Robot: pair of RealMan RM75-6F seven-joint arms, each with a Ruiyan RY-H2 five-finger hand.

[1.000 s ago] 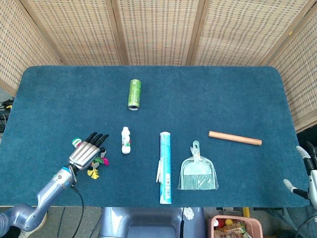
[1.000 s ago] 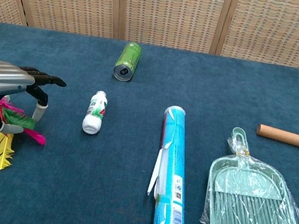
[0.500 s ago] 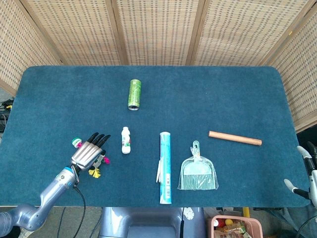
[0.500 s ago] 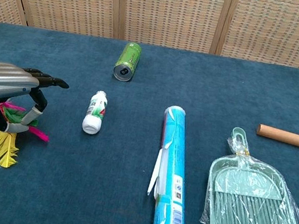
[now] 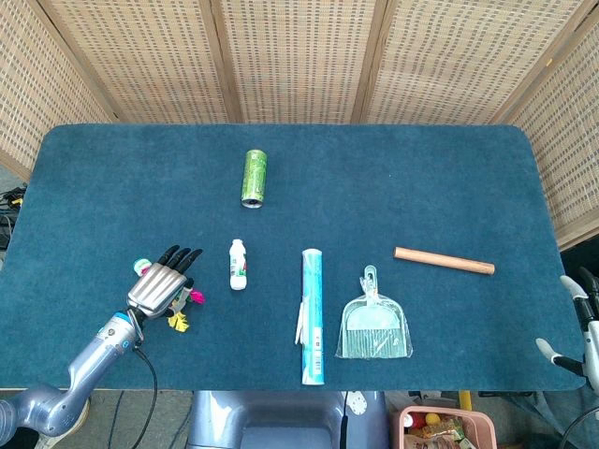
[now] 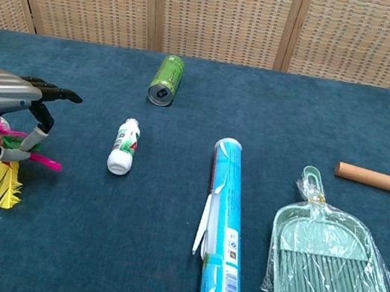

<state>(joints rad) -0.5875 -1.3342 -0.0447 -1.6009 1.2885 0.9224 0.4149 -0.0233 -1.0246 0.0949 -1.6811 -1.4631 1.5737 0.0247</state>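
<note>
Left robot hand (image 6: 0,93): clamped on 1 feather toy (image 6: 6,169), near left of bench (image 5: 112,178) | right robot hand (image 5: 576,323): fingers apart, holding nothing, off right edge | 1 can (image 5: 255,177) | 1 small bottle (image 5: 239,264) | 1 tube (image 5: 312,313) | 1 dustpan (image 5: 374,327) | 1 wooden stick (image 5: 444,260)

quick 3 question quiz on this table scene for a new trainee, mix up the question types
1. True or false: the left hand holds the feathered toy.
2. Which lies nearest the dustpan? A) green can B) blue tube C) white bottle
3. Fill in: the wooden stick lies on the robot's ____ side of the table.

Key: 1 true; 2 B; 3 right.
</note>
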